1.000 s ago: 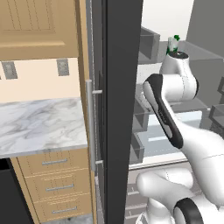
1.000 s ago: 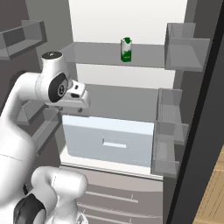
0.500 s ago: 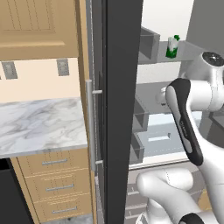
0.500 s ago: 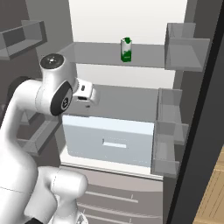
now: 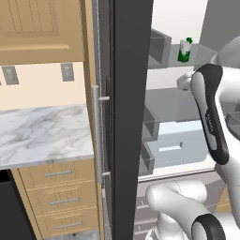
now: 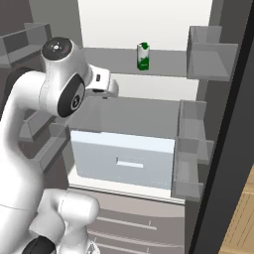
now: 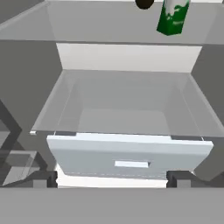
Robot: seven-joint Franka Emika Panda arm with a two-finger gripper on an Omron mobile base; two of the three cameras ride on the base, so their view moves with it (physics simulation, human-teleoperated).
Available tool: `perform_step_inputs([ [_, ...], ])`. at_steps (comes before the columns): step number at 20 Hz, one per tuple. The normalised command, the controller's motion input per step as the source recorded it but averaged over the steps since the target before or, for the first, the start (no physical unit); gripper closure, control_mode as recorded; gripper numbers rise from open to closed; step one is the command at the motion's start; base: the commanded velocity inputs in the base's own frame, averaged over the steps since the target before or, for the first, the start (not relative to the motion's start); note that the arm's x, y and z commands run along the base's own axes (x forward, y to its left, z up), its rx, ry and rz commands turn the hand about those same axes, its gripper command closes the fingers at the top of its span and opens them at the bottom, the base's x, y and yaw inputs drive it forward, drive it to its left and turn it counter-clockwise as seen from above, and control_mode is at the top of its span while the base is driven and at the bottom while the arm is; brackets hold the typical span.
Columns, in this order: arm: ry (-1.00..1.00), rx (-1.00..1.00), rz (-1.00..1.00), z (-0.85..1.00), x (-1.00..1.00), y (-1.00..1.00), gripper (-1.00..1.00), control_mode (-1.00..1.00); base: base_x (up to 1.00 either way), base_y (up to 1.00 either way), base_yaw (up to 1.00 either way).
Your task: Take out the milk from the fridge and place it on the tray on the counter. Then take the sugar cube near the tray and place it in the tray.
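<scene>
The fridge (image 6: 149, 114) stands open, its dark door (image 5: 129, 93) edge-on in the left base view. On an upper shelf stands the milk (image 6: 143, 56), a small green carton with a white top, upright (image 5: 184, 50). My gripper (image 7: 111, 178) is open and empty, its two tips wide apart. It points into the fridge, below and left of the milk (image 7: 173, 17), level with the shelf underneath it. In the right base view the gripper (image 6: 110, 89) hangs well short of the carton. The counter (image 5: 42, 133) lies left of the fridge. Tray and sugar cube are out of view.
A white drawer (image 7: 131, 155) sits under the translucent shelf straight ahead of the hand. Grey door bins (image 6: 211, 52) line the right side, and more bins (image 6: 30, 42) the left. A long silver handle (image 5: 96, 136) runs down the door. Wooden drawers (image 5: 58, 197) sit under the counter.
The arm has lifted, and the hand has risen and moved slightly toward the milk's shelf. The gripper has stayed open. The milk has not moved.
</scene>
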Motion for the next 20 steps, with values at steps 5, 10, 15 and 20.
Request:
perform_step_inputs([
  [5,-0.18,0.0,0.0,0.4,0.09,-0.16,-1.0,-1.0,0.0,0.0,0.0],
  [10,-0.25,0.0,0.0,0.22,0.08,-0.15,-1.0,-1.0,0.0,0.0,0.0],
  [15,-0.08,0.01,0.0,0.26,0.27,-0.19,-1.0,-1.0,0.0,0.0,0.0],
  [20,0.0,0.01,0.0,0.28,0.35,-0.19,-1.0,-1.0,0.0,0.0,0.0],
])
